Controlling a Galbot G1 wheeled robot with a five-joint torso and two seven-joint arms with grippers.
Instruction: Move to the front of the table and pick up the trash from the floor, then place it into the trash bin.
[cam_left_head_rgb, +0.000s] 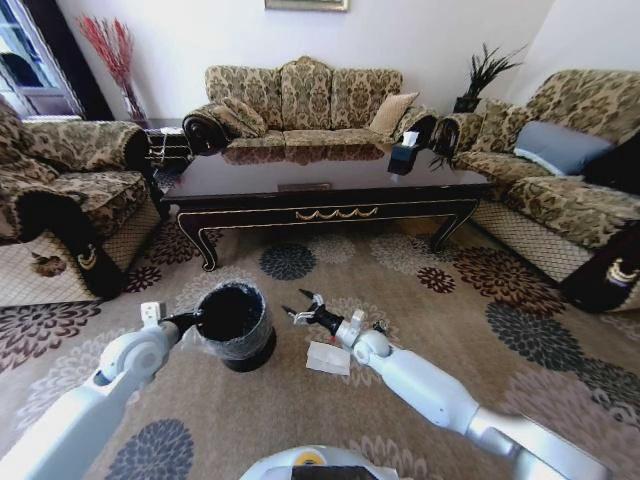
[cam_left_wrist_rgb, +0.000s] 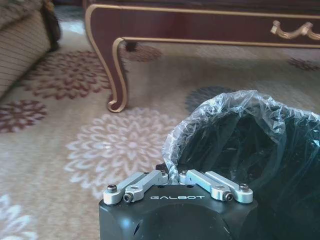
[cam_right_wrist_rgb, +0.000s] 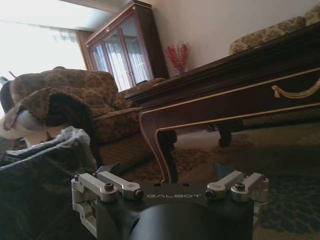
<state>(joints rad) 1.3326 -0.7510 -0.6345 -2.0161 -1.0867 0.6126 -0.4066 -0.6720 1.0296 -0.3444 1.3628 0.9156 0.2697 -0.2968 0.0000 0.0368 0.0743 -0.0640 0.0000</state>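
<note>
The robot is facing the long low coffee table with the glossy dark top and gold scroll trim (cam_left_head_rgb: 330, 180), which is standing on the beige carpet patterned with round flower medallions (cam_left_head_rgb: 420, 270). The small round black bin lined with a thin clear plastic bag (cam_left_head_rgb: 235, 322) is sitting on the carpet in front of the table's left front leg. The left gripper (cam_left_head_rgb: 186, 322) is pinching the bag-covered rim of that bin, its fingers (cam_left_wrist_rgb: 172, 175) drawn tight together on the plastic. The right gripper (cam_left_head_rgb: 303, 309) is hovering just beside the bin's right side, spread wide and holding nothing. A flat white paper square (cam_left_head_rgb: 328, 357) is lying on the carpet under the right wrist, near the bin's base.
</note>
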